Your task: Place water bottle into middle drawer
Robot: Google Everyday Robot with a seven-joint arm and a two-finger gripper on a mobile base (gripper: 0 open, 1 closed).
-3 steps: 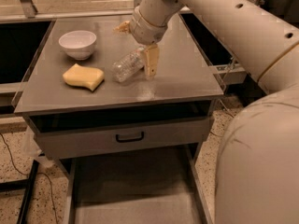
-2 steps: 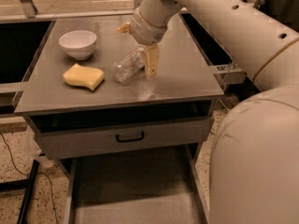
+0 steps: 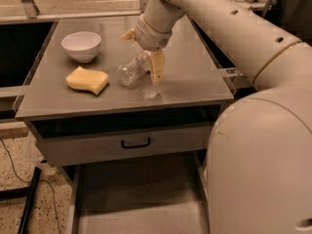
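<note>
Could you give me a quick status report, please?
Gripper at the water bottle, over the counter. Bottle on its side, not in middle drawer. Drawer open below; sponge, bowl off to the side.

Dim warm light; prob. glare on tabletop (image 3: 195, 89) below gripper (image 3: 145, 66).

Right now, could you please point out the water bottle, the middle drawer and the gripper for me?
water bottle (image 3: 130, 71), camera view, on its clear crinkled body.
middle drawer (image 3: 141, 195), camera view, on its bare grey floor.
gripper (image 3: 154, 68), camera view, at its lower end, right beside the water bottle.
</note>
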